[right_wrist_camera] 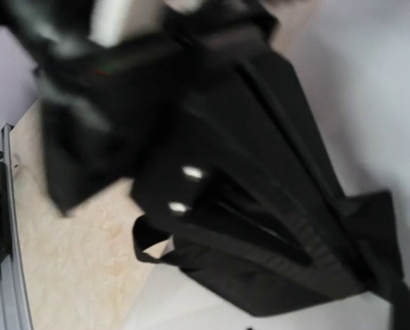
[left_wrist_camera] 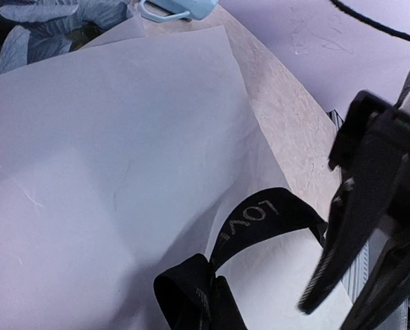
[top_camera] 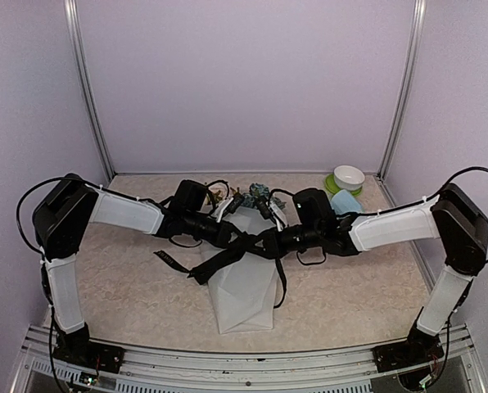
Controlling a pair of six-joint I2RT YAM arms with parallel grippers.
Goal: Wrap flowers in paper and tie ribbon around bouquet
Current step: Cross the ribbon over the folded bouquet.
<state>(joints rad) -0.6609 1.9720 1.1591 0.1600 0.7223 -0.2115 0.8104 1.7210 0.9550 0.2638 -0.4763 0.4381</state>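
Room: pale lavender walls [top_camera: 244, 82].
Table [top_camera: 129, 278]: beige, marbled.
Paper [top_camera: 244, 299]: frosted white, at table centre, with the flowers [top_camera: 259, 195] at its 12 o'clock end.
Ribbon [top_camera: 228, 258]: black, draped across the paper; its lettering shows best in the left wrist view.
Containers: at 1 o'clock, a white bowl [top_camera: 350, 175] sits on a green plate [top_camera: 332, 185], with a blue mug [top_camera: 347, 202] just beside them. I cannot tell their contents.
Left gripper [top_camera: 242, 239]: closed tight over the paper; whether it pinches the ribbon is unclear.
Right gripper [top_camera: 266, 243]: its wrist view is blurred, but its jaws are part open.
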